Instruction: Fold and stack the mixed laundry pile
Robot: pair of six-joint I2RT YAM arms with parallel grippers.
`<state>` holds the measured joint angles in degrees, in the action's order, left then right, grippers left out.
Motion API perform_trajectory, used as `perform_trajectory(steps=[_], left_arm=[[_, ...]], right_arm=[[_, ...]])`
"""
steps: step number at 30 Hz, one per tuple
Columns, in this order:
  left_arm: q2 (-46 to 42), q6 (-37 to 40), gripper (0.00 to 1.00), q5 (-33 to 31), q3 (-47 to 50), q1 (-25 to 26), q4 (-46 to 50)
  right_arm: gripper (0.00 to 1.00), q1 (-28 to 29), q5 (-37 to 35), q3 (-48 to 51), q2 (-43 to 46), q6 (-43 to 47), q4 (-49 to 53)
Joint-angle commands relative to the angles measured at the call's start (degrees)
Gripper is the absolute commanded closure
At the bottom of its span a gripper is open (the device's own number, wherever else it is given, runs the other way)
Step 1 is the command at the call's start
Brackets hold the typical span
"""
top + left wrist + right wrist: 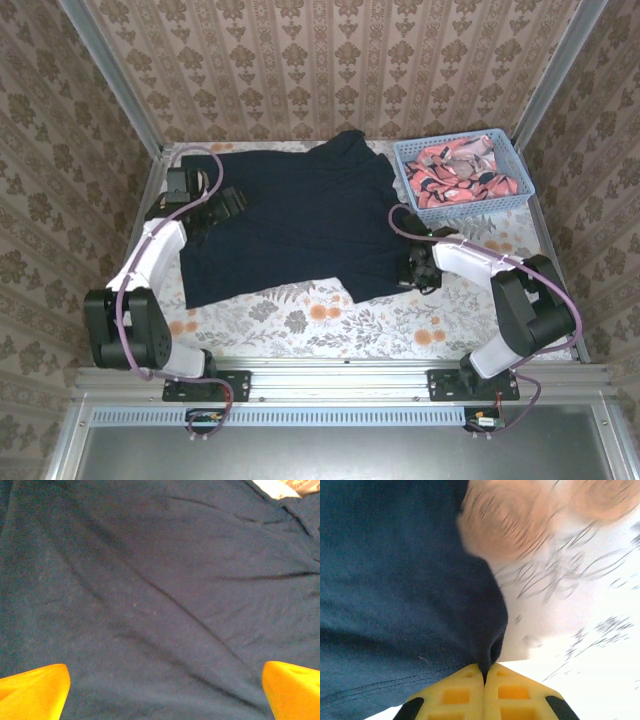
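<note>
The dark navy T-shirt [290,220] lies spread over the middle of the floral table. My right gripper [420,268] is at the shirt's near right corner. In the right wrist view its yellow fingers [460,695] are shut on the T-shirt's edge [492,645], with a pinch of cloth between the jaws. My left gripper [228,203] hovers over the shirt's left side. It is open, its orange fingertips [32,692] wide apart above the wrinkled navy cloth [160,595]. The pink patterned garment [455,170] lies in the basket at the back right.
The light blue lattice basket [520,165] stands at the back right corner, just behind the right arm's wrist. Metal frame posts and patterned walls enclose the table [300,320] on three sides. A bare strip of floral cloth runs along the near edge.
</note>
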<state>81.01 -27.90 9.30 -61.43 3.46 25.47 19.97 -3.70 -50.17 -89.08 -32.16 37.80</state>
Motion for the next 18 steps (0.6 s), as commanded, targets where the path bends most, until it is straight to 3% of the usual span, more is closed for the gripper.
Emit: perform_trajectory(steps=[1,8,13,18], left_arm=[[-4.32,-0.14,0.00,-2.88,2.97,0.27,11.33],[-16.25,-5.73,0.00,-10.12,11.03,0.22,25.17],[-23.90,-15.40,0.00,-8.53,17.04,0.56,33.56],[-30.28,-23.83,0.03,-6.74,24.19,1.25,35.92]], right_arm=[[1.00,-5.84,-3.40,-2.61,1.82,3.88,0.80],[1.00,-9.33,0.53,-5.26,1.23,6.09,-2.72],[1.00,-8.64,4.82,-4.17,-0.17,4.90,-5.58],[1.00,-8.30,6.19,-2.72,-0.49,3.76,-9.03]])
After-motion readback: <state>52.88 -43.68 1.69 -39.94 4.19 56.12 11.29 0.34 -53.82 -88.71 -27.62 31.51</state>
